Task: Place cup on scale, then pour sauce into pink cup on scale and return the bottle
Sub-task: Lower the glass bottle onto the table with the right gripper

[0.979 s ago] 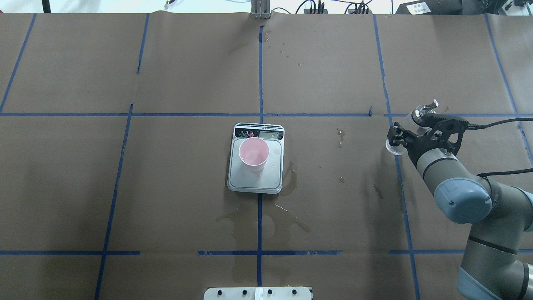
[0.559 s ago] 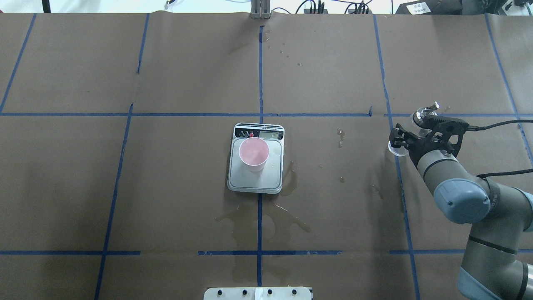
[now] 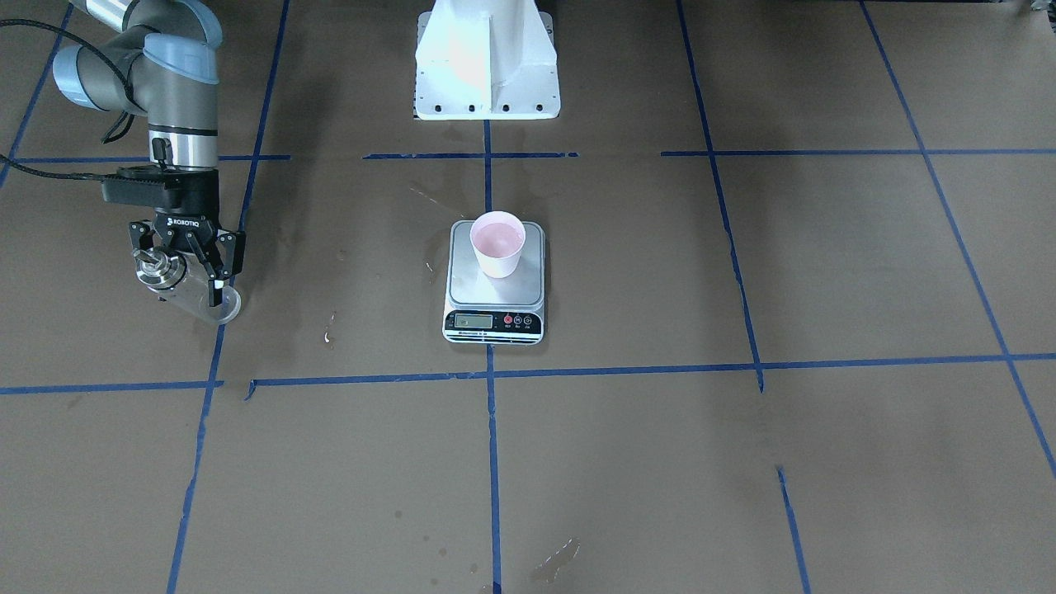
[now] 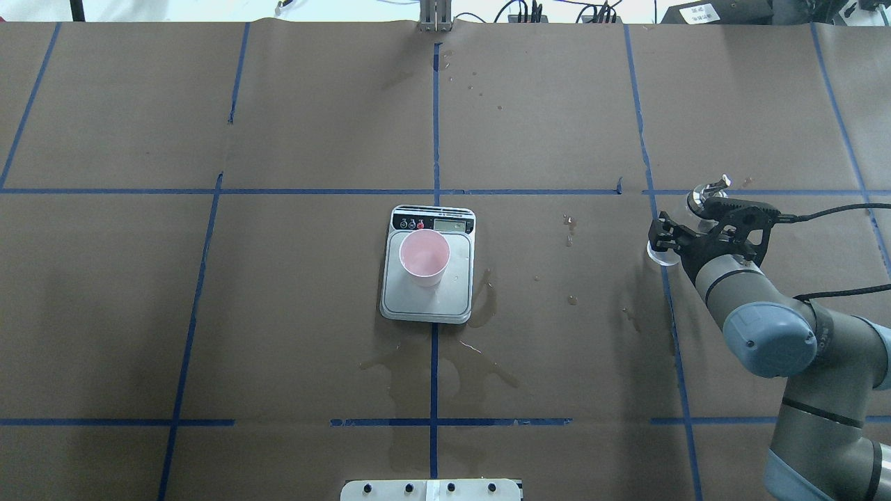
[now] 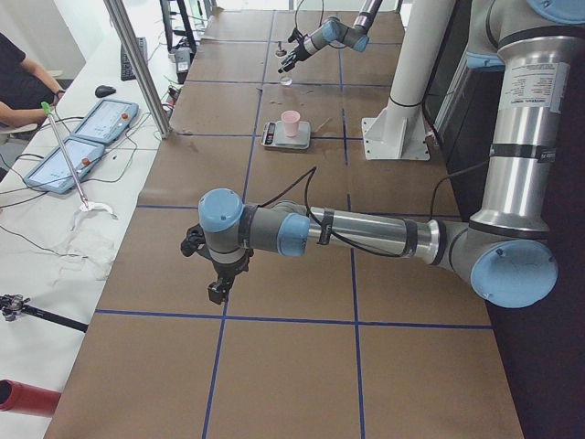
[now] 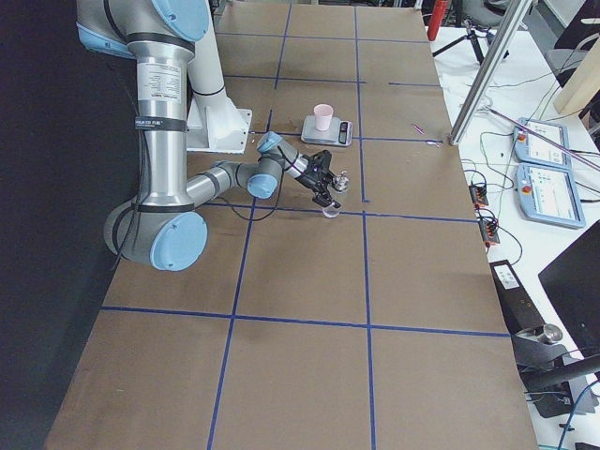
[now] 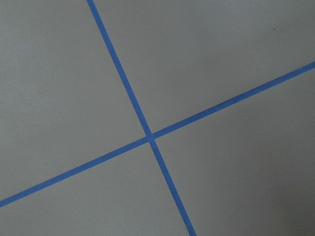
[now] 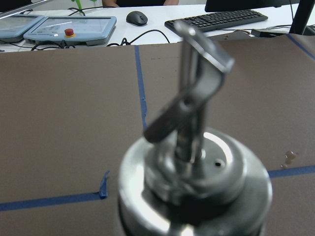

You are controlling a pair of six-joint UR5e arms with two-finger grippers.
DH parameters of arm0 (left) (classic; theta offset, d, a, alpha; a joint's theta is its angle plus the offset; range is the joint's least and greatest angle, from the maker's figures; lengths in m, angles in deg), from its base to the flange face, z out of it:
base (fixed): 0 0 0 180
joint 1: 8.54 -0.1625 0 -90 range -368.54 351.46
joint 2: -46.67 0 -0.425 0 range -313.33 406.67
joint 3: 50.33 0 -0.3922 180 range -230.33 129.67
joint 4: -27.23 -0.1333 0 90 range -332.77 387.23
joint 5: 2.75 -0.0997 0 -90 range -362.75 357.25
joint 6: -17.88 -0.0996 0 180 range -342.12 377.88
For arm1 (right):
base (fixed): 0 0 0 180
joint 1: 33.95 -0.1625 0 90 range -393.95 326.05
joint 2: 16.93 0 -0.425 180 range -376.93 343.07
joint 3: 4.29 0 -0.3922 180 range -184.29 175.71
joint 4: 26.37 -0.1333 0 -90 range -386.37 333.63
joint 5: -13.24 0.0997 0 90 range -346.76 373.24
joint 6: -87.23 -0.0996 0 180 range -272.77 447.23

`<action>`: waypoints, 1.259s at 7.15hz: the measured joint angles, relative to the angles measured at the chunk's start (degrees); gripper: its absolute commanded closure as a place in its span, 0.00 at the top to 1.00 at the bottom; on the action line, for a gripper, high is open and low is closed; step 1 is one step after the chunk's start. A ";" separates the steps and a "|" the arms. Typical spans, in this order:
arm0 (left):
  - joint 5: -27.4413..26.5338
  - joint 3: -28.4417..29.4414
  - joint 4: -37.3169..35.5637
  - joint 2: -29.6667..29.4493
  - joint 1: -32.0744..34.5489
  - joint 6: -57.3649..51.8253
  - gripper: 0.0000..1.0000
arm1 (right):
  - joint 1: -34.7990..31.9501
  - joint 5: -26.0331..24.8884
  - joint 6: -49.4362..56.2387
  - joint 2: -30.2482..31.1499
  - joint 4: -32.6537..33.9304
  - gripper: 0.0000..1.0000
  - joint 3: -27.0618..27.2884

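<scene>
Right arm sinks slightly since a second ago | brushed-steel rectangular kitchen scale [image 4: 426, 298] sits centre, well apart | clear cylindrical glass bottle [image 3: 200, 302] clenched in right gripper [image 3: 180, 279], tilted, base scale-ward, spout away from robot | pale pink tapered plastic cup [image 4: 424, 257] upright on scale | left gripper [image 5: 218, 291] farther off, wide open and empty

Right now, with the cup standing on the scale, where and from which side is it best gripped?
Probably take the cup by its wall just below the rim, coming in level from the robot's side: it stands upright, open-topped, and tapers downward.
</scene>
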 measured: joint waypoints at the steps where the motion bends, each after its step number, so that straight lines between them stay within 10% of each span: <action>1: -0.33 0.03 -0.01 -0.21 0.00 0.00 1.00 | 0.09 0.05 0.00 0.03 0.00 0.02 0.00; 6: -0.67 0.15 -0.01 -0.61 0.00 0.00 1.00 | 0.19 1.48 -0.02 0.09 0.00 0.50 0.25; 8: -0.67 0.27 -0.01 -0.67 0.00 0.00 1.00 | 0.19 1.59 0.00 0.39 0.00 0.95 0.45; 9: -0.68 0.29 -0.01 -0.68 0.00 0.00 1.00 | 0.19 1.59 0.00 0.67 0.00 1.00 0.59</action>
